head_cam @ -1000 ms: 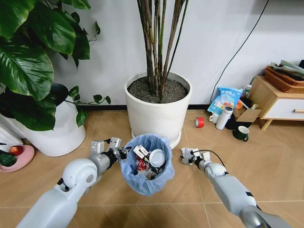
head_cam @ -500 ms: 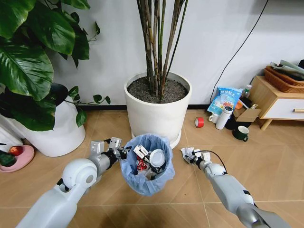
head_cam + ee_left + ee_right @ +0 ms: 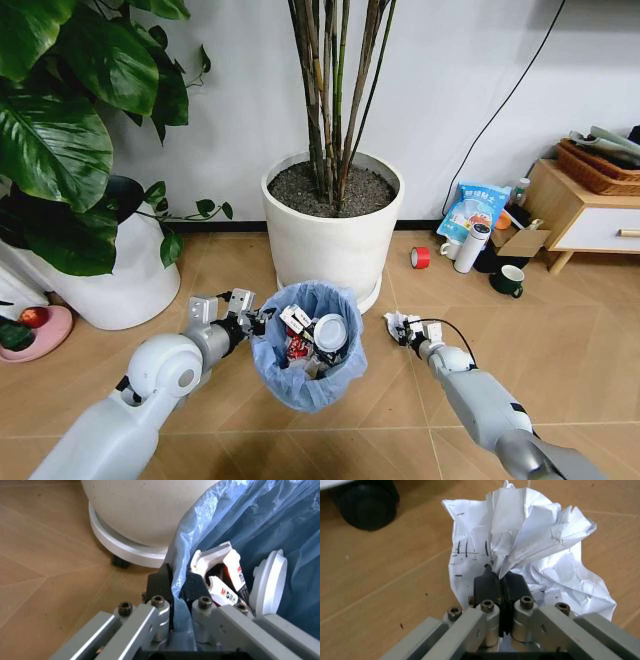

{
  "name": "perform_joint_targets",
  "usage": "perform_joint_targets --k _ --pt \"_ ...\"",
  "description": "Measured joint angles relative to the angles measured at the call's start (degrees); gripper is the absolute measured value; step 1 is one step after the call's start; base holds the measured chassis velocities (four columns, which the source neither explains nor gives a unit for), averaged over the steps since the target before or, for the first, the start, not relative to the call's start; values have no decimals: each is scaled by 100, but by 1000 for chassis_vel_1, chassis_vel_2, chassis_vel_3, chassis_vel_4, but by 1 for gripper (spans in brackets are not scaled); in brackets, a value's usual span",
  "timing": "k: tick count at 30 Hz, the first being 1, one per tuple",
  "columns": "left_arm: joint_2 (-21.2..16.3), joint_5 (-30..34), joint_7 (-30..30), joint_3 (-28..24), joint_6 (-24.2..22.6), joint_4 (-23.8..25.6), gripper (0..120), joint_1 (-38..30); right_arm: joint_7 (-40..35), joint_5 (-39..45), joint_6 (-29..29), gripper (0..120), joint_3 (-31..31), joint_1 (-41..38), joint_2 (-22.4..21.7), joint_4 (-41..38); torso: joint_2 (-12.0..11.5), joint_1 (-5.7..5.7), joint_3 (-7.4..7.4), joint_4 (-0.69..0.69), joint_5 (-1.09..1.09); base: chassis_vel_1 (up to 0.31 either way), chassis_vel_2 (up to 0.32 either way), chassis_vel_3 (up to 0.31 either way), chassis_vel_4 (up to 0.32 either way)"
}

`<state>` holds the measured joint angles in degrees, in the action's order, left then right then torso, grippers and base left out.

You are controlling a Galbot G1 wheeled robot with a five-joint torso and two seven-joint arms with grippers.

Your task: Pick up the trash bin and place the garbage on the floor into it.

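Crumpled white paper wad (image 3: 520,543) sat pinched in our right gripper (image 3: 500,579), low over the floor (image 3: 560,360) beside the trash bin (image 3: 310,345). Our left gripper (image 3: 176,585) clamped the bin's blue-bag rim. We judged lifting the wad clear above that rim before releasing wisest.

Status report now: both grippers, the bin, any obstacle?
Left gripper shut on trash bin rim. Right gripper shut on paper wad, beside bin. Path clear.

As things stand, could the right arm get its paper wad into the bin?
Probably yes. The right gripper, shut on the paper wad, sits just beside the bin, which the left gripper holds by its rim; the bin's mouth faces up, with nothing between them.
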<state>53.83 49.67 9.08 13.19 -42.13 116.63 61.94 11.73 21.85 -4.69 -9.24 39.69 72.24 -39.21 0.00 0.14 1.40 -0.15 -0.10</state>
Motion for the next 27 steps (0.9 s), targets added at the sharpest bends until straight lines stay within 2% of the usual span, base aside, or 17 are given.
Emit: perform_joint_targets --k 3,10,11,14,15,17,21,23,24,27 --pt "-5 1 0 4 0 4 0 2 -71 76 -27 0 -56 141 -65 -268 0 0 0 1 -1 0 0 0 0" --pt "-18 -3 21 43 0 91 0 91 -315 307 -260 0 -569 937 -542 -1670 0 0 0 -1 0 0 0 0 0" --pt "-18 -3 21 43 0 91 0 91 -315 307 -260 0 -569 937 -542 -1670 0 0 0 -1 0 0 0 0 0" --pt "-28 -4 98 54 0 129 0 128 -414 457 -355 0 -969 1374 -944 -2688 0 0 0 -1 0 0 0 0 0" --pt "-28 -4 98 54 0 129 0 128 -414 457 -355 0 -969 1374 -944 -2688 0 0 0 -1 0 0 0 0 0" --pt "-31 11 179 76 0 167 0 160 -421 537 -333 0 -1210 1672 -1227 -3520 0 0 -1 -2 -2 0 0 0 0" --pt "-40 17 236 113 0 215 0 205 -426 587 -289 0 -1393 1947 -1430 -4245 0 0 -1 1 1 0 0 0 0" --pt "-43 27 289 121 0 243 0 220 -470 659 -294 0 -1595 2285 -1629 -5110 0 0 -1 1 1 0 0 0 0" --pt "-43 27 289 121 0 243 0 220 -470 659 -294 0 -1595 2285 -1629 -5110 0 0 -1 1 1 0 0 0 0" --pt "-45 45 352 123 0 283 0 225 -624 810 -389 0 -1884 2846 -1878 -6424 0 0 -1 0 -1 0 0 0 0"
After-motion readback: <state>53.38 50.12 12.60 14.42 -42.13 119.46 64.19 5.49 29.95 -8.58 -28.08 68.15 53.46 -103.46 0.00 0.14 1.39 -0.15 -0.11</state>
